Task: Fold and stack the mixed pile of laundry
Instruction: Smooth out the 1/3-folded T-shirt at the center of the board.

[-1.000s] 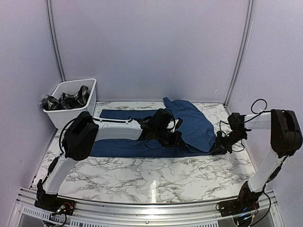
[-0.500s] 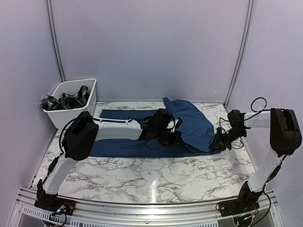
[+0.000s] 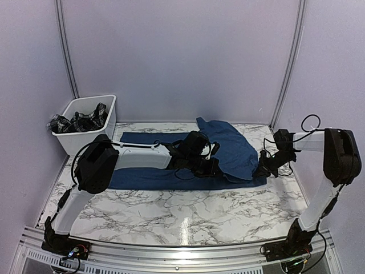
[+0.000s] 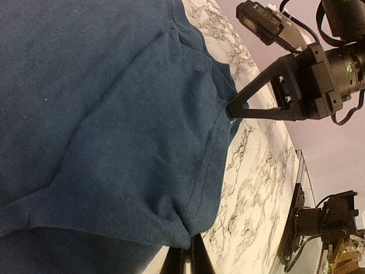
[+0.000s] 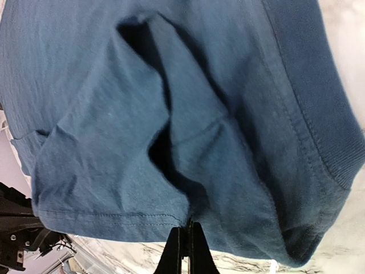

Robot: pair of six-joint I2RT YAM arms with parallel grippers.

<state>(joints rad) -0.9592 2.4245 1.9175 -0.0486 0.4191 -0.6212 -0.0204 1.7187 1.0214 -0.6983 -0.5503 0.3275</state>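
Observation:
The navy t-shirt (image 3: 234, 145) lies spread on the marble table (image 3: 188, 211), its right part folded over in a raised flap. My left gripper (image 3: 214, 169) is shut on the flap's near hem; in the left wrist view its tips (image 4: 194, 258) pinch a corner of the shirt (image 4: 102, 114). My right gripper (image 3: 261, 173) is shut on the shirt's right edge. In the right wrist view the gripper (image 5: 187, 229) clamps the stitched hem of the shirt (image 5: 114, 85). The right gripper (image 4: 232, 108) also shows in the left wrist view, at the cloth's edge. The plaid garment (image 3: 80, 121) sits in the bin.
A white plastic bin (image 3: 112, 114) stands at the back left corner of the table. Purple walls close in behind and on both sides. A metal rail (image 3: 171, 251) runs along the near edge by the arm bases.
The right gripper has slid a little left and back to the shirt's edge and shut on the hem. The left arm and the shirt have barely moved.

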